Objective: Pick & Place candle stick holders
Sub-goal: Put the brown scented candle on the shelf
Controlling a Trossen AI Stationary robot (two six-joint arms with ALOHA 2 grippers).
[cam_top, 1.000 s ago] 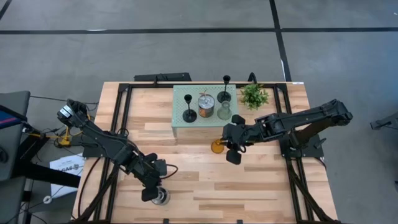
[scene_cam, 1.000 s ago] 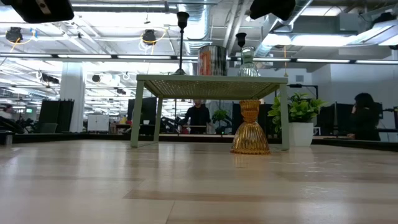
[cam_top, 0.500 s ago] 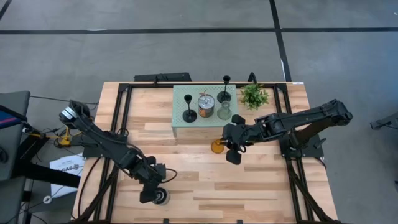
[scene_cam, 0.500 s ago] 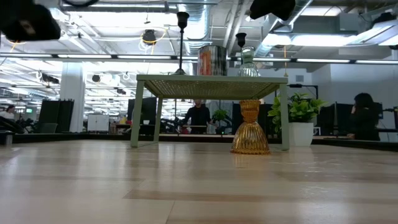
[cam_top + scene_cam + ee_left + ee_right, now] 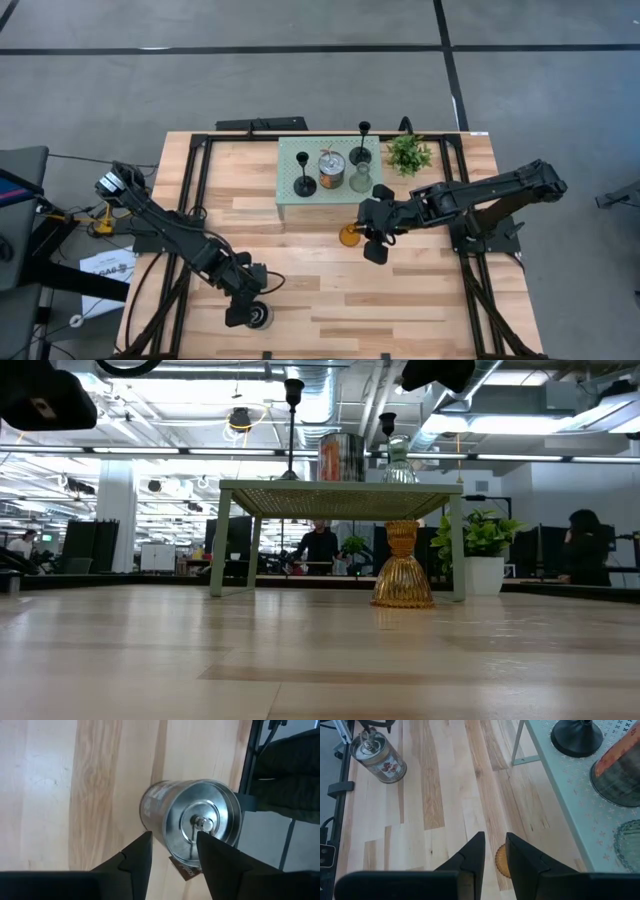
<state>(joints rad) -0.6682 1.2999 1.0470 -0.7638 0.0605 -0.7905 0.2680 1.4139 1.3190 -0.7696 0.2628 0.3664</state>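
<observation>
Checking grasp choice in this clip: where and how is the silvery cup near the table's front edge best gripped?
The silvery cup stands upright on the table, closed top up, a knob at its centre. Probably best to descend from above with the left gripper and close across the round wall just below the rim; the fingers are not yet around it.

Two black stemmed holders [image 5: 304, 176] [image 5: 364, 143], two silvery cups [image 5: 331, 167] [image 5: 260, 316], one clear holder [image 5: 360, 179], one amber holder [image 5: 349, 236], one plant [image 5: 408, 153], one stand [image 5: 290, 198].
</observation>
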